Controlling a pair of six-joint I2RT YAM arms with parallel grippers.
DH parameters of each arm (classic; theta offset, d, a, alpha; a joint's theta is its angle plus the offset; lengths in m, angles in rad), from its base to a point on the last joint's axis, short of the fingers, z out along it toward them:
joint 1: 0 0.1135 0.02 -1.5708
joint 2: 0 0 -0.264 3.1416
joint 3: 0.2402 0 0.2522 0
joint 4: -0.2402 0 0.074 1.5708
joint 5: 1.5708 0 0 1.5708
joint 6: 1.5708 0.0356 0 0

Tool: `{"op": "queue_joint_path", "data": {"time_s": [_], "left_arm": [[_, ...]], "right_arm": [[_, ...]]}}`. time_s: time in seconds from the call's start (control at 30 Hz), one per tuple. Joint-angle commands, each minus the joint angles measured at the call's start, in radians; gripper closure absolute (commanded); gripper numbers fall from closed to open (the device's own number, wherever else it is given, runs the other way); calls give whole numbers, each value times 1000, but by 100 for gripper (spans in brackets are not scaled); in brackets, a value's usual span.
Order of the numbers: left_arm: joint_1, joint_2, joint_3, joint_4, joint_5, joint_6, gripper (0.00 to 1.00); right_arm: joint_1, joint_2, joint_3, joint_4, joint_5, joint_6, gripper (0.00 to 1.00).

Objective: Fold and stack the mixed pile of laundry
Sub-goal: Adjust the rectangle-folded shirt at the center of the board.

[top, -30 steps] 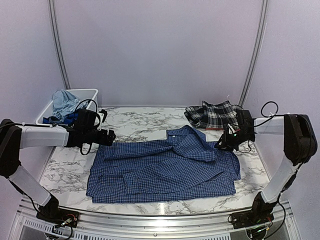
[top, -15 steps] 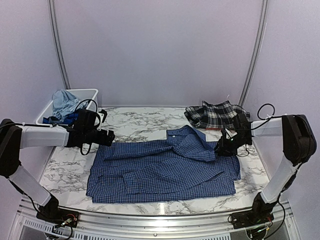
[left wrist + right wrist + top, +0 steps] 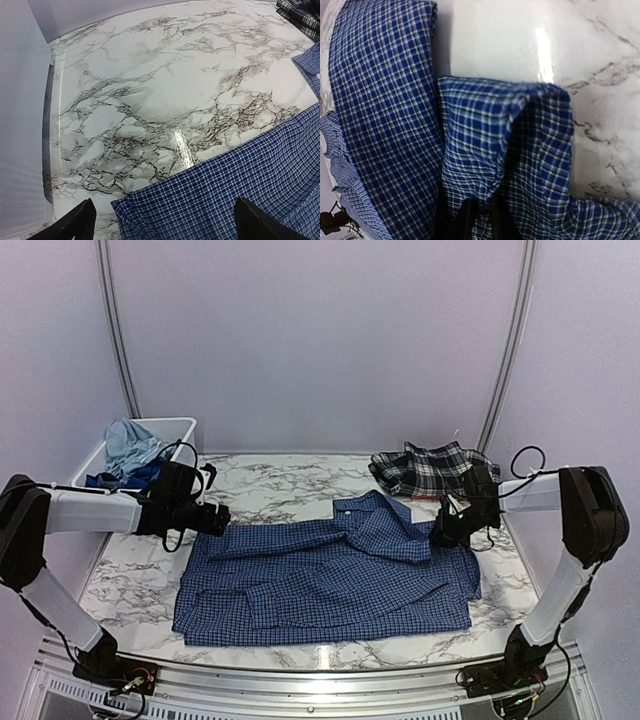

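The navy small-check button shirt [image 3: 330, 575] lies spread out across the middle of the marble table [image 3: 280, 485]. My left gripper [image 3: 222, 520] hangs wide open over the shirt's far left corner [image 3: 240, 185], its two fingertips [image 3: 82, 222] on either side of the cloth, gripping nothing. My right gripper [image 3: 437, 533] sits at the shirt's far right edge. In the right wrist view it [image 3: 480, 212] is shut on a bunched fold of the shirt [image 3: 485, 150]. The black-and-white plaid piece [image 3: 425, 468] lies crumpled at the back right.
A white plastic bin [image 3: 178, 423] stands on the table's back left corner. It holds a light blue T-shirt [image 3: 128, 443] and a royal blue garment [image 3: 110, 478]. Bare marble [image 3: 165, 95] stretches behind the shirt. The plaid piece [image 3: 302, 12] lies close behind the right gripper.
The right gripper has lowered a little onto the shirt's right edge and closed on a fold of it. The left arm has barely moved.
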Motion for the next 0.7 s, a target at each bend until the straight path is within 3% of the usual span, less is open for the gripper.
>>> {"op": "queue_joint_path", "data": {"time_s": [0.0, 0.33, 0.67], "left_arm": [[3, 16, 2, -6, -17, 18, 1], [4, 108, 71, -126, -34, 48, 3], [3, 219, 135, -256, -84, 140, 13]], "right_arm": [[3, 39, 79, 3, 1, -10, 98], [-42, 89, 169, -88, 54, -107, 100], [-69, 125, 99, -74, 140, -171, 100]]}}
